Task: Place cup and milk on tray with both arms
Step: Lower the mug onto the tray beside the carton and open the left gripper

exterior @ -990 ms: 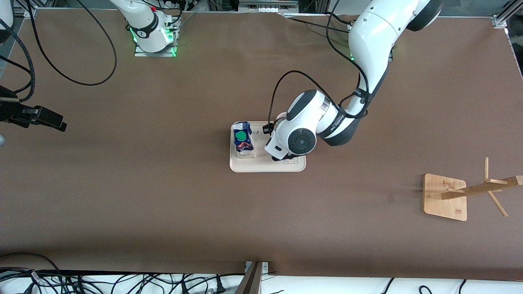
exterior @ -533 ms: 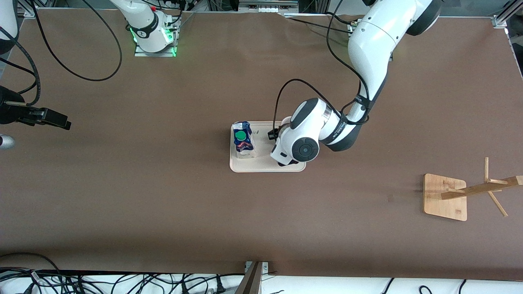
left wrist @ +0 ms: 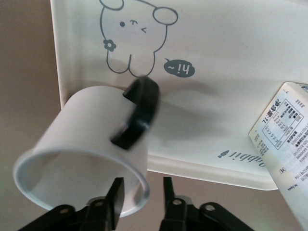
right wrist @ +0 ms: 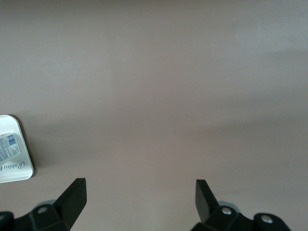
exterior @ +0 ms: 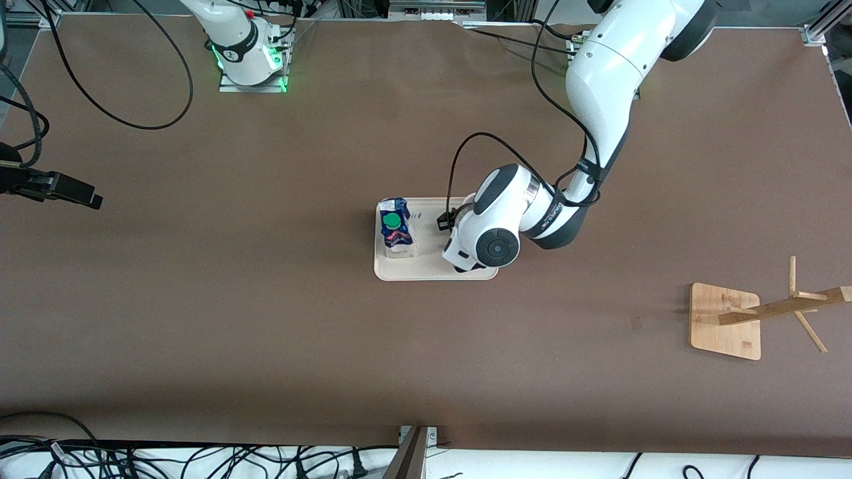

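Left pincer [left wrist: 141, 202] low over the tray [exterior: 426, 269] end toward the left arm, fingers parted a little astride the cup [left wrist: 82, 154] rim, grip loosened. Cup sits at the tray edge by the bunny drawing [left wrist: 132, 36]. Milk [exterior: 395, 227] upright on tray's other end. Right pincer [right wrist: 139, 197] wide open, holding nothing, waiting over bare bench [exterior: 200, 299].

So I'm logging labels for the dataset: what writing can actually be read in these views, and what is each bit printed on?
"~hi": speech bubble beside the bunny drawing on the tray.
"Rabbit": script lettering on the tray, partly hidden in the left wrist view, clearer in the right wrist view.
Milk: a printed white table, too small to read.
Cup: no writing visible.
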Robot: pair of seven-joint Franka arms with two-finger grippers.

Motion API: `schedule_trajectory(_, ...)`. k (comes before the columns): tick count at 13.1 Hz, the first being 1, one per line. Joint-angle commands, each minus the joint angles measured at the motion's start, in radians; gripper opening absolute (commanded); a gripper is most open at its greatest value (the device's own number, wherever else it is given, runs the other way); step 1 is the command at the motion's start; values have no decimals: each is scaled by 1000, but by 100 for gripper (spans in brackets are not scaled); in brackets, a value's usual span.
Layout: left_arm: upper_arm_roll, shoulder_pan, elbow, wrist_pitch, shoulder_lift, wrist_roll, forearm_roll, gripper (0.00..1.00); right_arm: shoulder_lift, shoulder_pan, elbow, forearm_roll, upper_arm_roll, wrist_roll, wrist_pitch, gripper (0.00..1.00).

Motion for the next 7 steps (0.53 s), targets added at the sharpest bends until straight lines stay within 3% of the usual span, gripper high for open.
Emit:
schedule_trajectory(1,3,1,28,-9,7,9,15,100,-42,14,-41,-21,21,-5,-3,100)
schedule_trajectory(7,3,4,28,-11,6,9,17,100,-51,215,-41,-53,-159,0,13,100)
